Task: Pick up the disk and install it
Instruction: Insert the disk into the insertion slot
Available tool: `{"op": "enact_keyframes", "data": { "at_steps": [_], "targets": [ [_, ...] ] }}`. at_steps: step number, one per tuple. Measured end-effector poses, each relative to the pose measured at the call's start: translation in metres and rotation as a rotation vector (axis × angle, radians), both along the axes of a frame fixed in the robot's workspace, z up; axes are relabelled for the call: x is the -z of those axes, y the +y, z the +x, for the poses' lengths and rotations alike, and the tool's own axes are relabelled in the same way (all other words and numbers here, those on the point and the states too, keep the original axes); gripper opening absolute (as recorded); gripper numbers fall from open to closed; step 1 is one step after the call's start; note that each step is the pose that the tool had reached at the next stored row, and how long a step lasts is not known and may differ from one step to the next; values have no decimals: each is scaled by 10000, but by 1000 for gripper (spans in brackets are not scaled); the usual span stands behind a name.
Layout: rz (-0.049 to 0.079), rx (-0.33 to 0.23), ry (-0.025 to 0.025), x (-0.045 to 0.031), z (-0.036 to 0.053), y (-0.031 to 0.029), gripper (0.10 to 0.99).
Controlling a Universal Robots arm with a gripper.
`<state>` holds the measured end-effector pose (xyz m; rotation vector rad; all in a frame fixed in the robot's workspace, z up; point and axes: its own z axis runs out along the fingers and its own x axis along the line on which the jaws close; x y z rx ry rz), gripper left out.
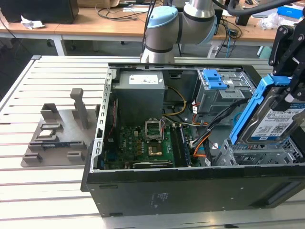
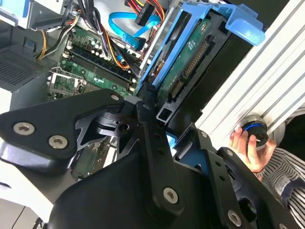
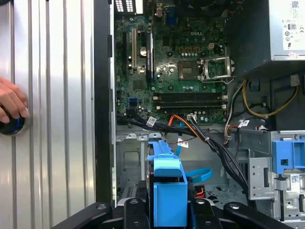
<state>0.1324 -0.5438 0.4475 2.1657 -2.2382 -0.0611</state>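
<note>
With my end effector point(image 1: 286, 98) clamped on the disk point(image 1: 274, 119), held tilted above the drive bay point(image 1: 248, 155) at the exterior view's right, misalignment could snag the cables point(image 1: 209, 136).

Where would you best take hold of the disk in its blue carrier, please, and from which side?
By the upper end of its blue carrier, coming from above, as the hand grips the disk now. The disk hangs tilted, nearly on edge, over the open computer case, so a grip at the top leaves its lower end free to go in.
</note>
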Motion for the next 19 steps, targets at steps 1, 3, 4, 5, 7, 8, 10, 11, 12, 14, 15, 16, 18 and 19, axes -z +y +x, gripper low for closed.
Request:
{"op": "enact_keyframes", "data": {
  "at_steps": [1, 3, 4, 5, 7, 8, 10, 11, 12, 14, 15, 16, 18, 19],
  "targets": [
    [-6, 26, 0, 6, 1, 0, 369],
    [-9, 57, 0, 49, 2, 0, 369],
    [-10, 56, 1, 82, 2, 0, 369],
    [-9, 56, 0, 113, 2, 0, 369],
    [-11, 56, 1, 171, 2, 0, 369],
    [-10, 56, 0, 202, 2, 0, 369],
    [-9, 57, 1, 274, 2, 0, 369],
    [-8, 56, 1, 297, 2, 0, 369],
    [-10, 57, 1, 310, 2, 0, 369],
    [-10, 56, 0, 350, 2, 0, 369],
    [-10, 56, 0, 365, 2, 0, 369],
    [-9, 56, 1, 390, 2, 0, 369],
    [-9, 57, 1, 419, 2, 0, 369],
    [-9, 56, 1, 437, 2, 0, 369]
  ]
}}
